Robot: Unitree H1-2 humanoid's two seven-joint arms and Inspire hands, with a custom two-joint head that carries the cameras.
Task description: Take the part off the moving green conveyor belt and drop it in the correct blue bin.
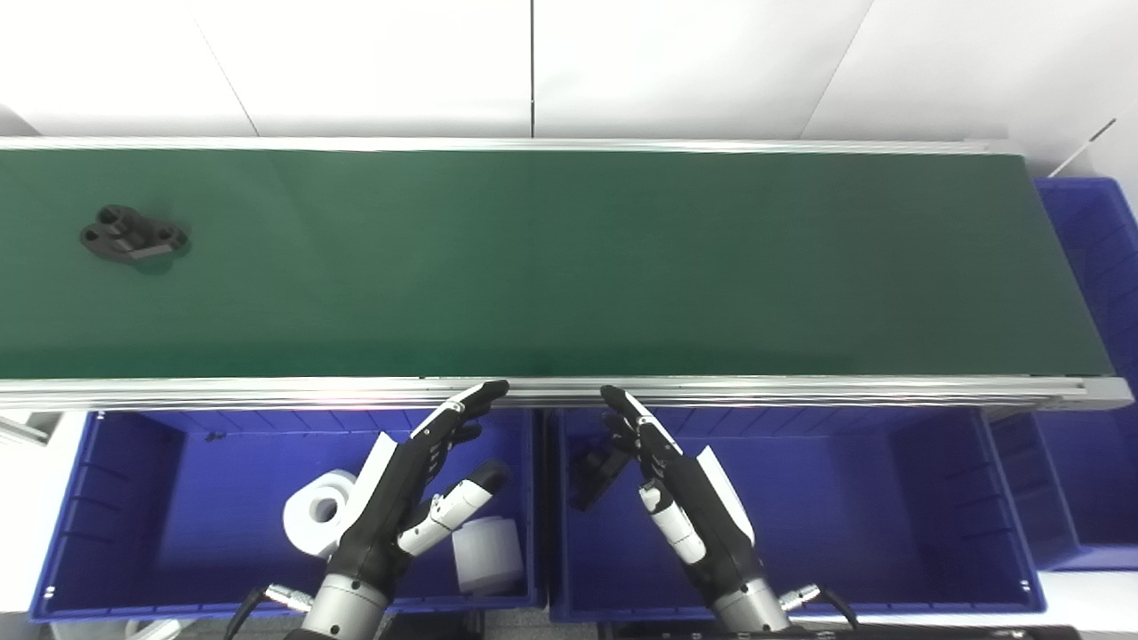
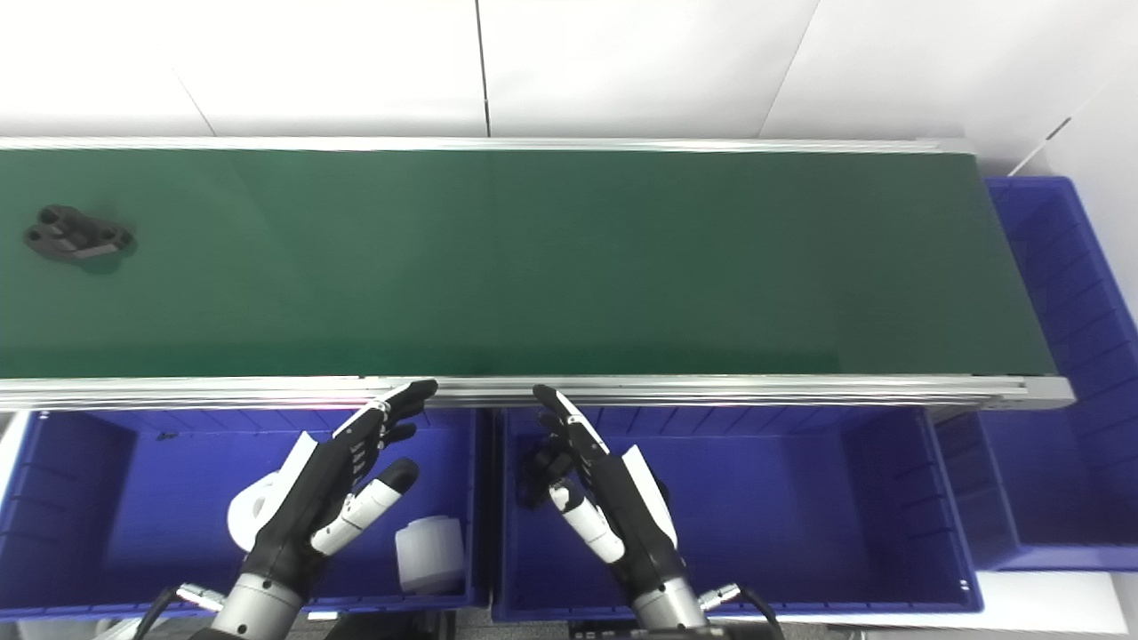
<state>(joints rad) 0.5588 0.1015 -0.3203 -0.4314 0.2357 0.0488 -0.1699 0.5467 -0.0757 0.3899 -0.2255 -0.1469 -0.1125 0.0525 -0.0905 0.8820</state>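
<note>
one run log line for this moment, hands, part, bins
left hand: open, over left bin | right hand: open, over middle bin | black part: on belt far left, untouched

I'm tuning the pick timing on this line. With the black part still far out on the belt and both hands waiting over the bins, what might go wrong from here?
1. The black part lies far left on the green belt, away from both open hands, so a mistimed reach could miss it.
2. The left bin holds white parts; a dark one sits in the middle bin. A left hand pick may tempt the wrong drop.
</note>
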